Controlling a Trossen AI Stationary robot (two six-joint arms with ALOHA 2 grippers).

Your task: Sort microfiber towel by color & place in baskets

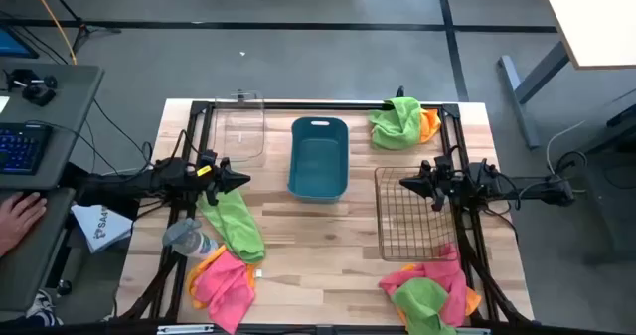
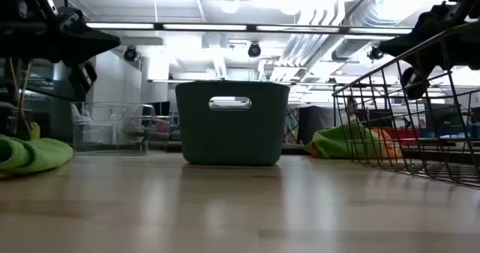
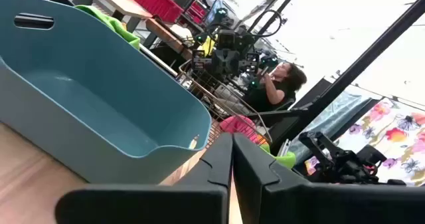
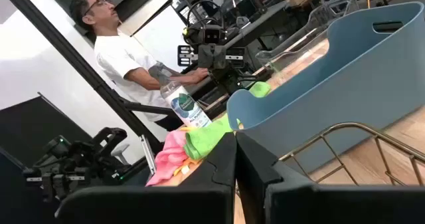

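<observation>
Pale wooden table (image 1: 328, 265), bare planks in the middle. At centre, toward twelve o'clock, teal tub (image 1: 319, 156), empty. At ten o'clock from it, clear bin (image 1: 242, 126), also empty. At four o'clock, wire basket (image 1: 412, 214), nothing inside.

Towels in four heaps: green over orange (image 1: 401, 121) at one o'clock; a long green one (image 1: 235, 222) at eight o'clock; pink on orange (image 1: 223, 278) at seven, beside a spray bottle (image 1: 186, 239); pink, green and orange (image 1: 428, 289) at five.

Left gripper (image 1: 241, 181) hanging just left of the tub, fingers pressed together, holding nothing. Right gripper (image 1: 407, 183) over the basket's rim, likewise closed and empty.

Around the table: grey floor, a keyboard desk (image 1: 40, 136) at nine o'clock with a hand (image 1: 20, 216) resting there.
</observation>
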